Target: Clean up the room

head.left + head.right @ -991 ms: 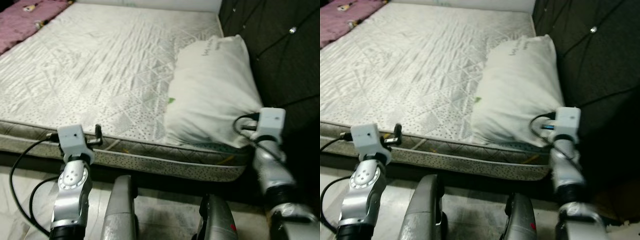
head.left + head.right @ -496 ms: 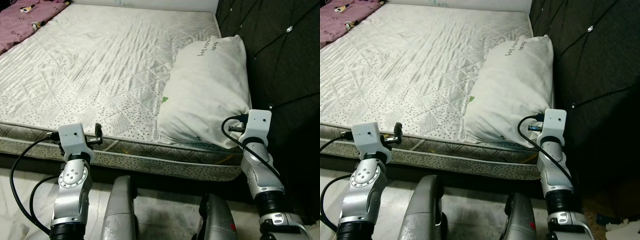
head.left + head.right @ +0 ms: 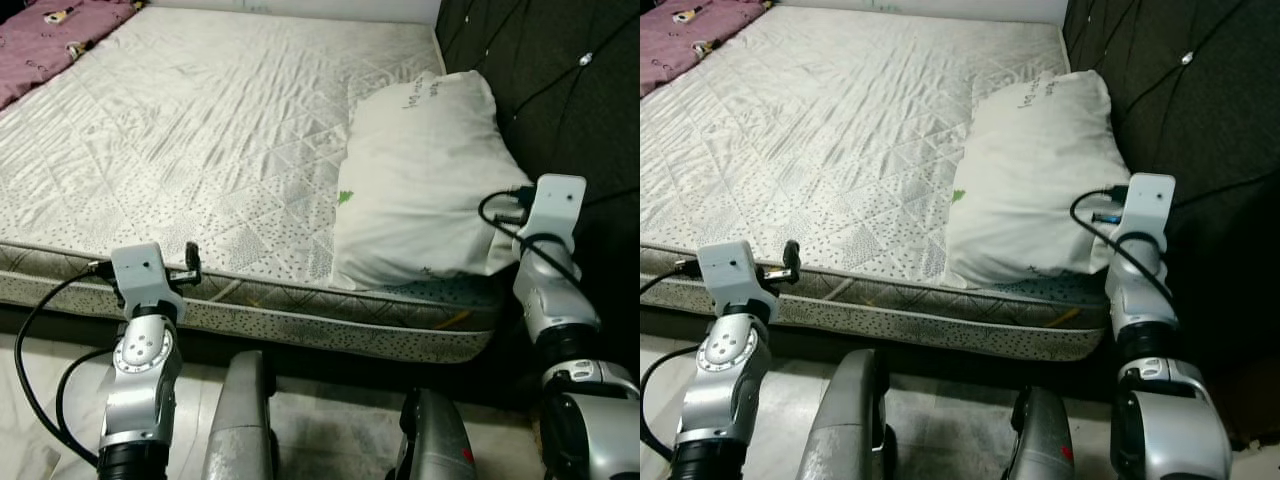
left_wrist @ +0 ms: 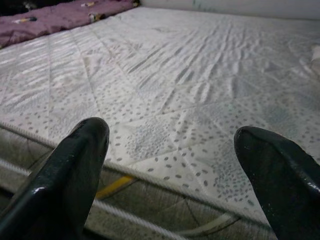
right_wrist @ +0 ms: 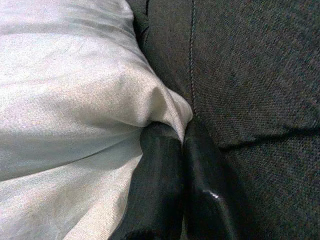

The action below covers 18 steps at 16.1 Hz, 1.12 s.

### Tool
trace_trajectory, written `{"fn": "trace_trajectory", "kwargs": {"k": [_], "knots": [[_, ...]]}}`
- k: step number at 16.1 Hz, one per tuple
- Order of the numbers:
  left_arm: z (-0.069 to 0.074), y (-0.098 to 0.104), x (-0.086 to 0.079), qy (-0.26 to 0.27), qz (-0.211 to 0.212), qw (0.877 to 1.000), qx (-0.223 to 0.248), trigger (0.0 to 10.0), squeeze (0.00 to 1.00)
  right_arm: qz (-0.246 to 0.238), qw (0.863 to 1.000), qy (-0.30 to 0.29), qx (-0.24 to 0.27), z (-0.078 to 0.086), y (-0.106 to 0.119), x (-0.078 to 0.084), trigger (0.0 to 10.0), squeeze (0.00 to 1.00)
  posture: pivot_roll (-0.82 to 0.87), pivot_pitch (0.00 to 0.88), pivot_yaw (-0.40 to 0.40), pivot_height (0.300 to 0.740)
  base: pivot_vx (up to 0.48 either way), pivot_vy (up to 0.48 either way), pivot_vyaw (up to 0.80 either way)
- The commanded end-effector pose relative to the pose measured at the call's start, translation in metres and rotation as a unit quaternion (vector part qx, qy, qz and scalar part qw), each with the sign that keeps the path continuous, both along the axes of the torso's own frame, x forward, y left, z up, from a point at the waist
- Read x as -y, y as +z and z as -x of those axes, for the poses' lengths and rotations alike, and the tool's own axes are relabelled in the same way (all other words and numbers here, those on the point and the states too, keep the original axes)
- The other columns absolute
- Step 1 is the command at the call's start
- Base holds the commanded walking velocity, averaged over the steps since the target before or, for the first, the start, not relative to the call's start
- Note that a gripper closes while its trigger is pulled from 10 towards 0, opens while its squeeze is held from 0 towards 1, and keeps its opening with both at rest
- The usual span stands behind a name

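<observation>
1. White pillow (image 3: 425, 180): right of centre in the left eye view, lying on the bare mattress (image 3: 200, 130) near its front edge, right side against the dark tufted headboard (image 3: 560, 90); dark lettering near the far end, small green mark on the left side.
2. Right gripper (image 5: 182, 150): clenched on a corner of the pillow, fingers pressed together with white fabric bunched between the tips, just beside the headboard; wrist at right of centre in the eye views.
3. Left gripper (image 4: 172, 150): released, fingers spread wide, nothing between them; held at the mattress's front edge, lower left in the eye views, well apart from the pillow.
4. Purple blanket (image 3: 50, 40): upper left corner of the left eye view, on the far side of the mattress.
5. Pale floor (image 3: 40, 400): bottom left, below the mattress edge.
</observation>
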<state>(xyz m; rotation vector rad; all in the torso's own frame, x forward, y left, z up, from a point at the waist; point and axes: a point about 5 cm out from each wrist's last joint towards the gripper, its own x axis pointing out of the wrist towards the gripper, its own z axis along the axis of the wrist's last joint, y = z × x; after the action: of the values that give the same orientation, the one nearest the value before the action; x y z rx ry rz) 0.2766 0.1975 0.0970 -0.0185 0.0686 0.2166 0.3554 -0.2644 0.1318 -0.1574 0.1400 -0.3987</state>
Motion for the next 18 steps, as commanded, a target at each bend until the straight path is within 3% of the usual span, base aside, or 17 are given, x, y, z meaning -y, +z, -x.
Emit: {"fn": "trace_trajectory", "kwargs": {"k": [1, 2, 5, 6, 11, 12, 18], "knots": [[-0.004, -0.002, 0.005, -0.008, 0.006, 1.000, -0.004, 10.0, 0.00, 0.011, 0.999, 0.026, 0.043, -0.005, 0.013, -0.013, 7.3, 0.00, 0.13, 0.000, 0.010, 0.571, 0.000, 0.000, 0.00], [-0.006, -0.001, 0.008, -0.013, 0.006, 1.000, -0.002, 10.0, 0.00, 0.010, 0.998, 0.037, 0.039, -0.004, 0.008, -0.020, 10.0, 0.00, 0.12, 0.000, 0.014, 0.571, 0.000, 0.000, 0.00], [-0.015, 0.003, 0.012, -0.026, 0.003, 1.000, 0.009, 10.0, 0.00, -0.010, 0.996, 0.083, 0.030, -0.001, -0.009, -0.047, 10.0, 0.00, 0.12, 0.000, 0.019, 0.571, 0.000, 0.000, 0.00], [-0.017, 0.004, 0.012, -0.027, 0.003, 1.000, 0.010, 10.0, 0.00, -0.007, 0.996, 0.087, 0.029, -0.002, -0.009, -0.048, 10.0, 0.00, 0.12, 0.000, 0.018, 0.571, 0.000, 0.000, 0.00], [-0.029, 0.008, 0.010, -0.015, 0.007, 0.999, 0.029, 10.0, 0.00, -0.020, 0.991, 0.113, 0.067, -0.013, 0.006, -0.065, 10.0, 0.00, 0.11, 0.000, 0.005, 0.603, 0.000, 0.000, 0.00], [-0.031, 0.009, 0.011, -0.013, 0.009, 0.999, 0.036, 10.0, 0.00, -0.033, 0.989, 0.116, 0.081, -0.019, 0.012, -0.071, 10.0, 1.00, 0.11, 0.000, 0.000, 0.622, 0.000, 0.000, 0.00], [-0.040, 0.014, 0.008, -0.004, 0.009, 0.999, 0.050, 10.0, 0.00, -0.031, 0.988, 0.120, 0.095, -0.029, 0.024, -0.082, 10.0, 1.00, 0.11, 0.000, -0.003, 0.687, 0.000, 0.000, 0.00]]}}
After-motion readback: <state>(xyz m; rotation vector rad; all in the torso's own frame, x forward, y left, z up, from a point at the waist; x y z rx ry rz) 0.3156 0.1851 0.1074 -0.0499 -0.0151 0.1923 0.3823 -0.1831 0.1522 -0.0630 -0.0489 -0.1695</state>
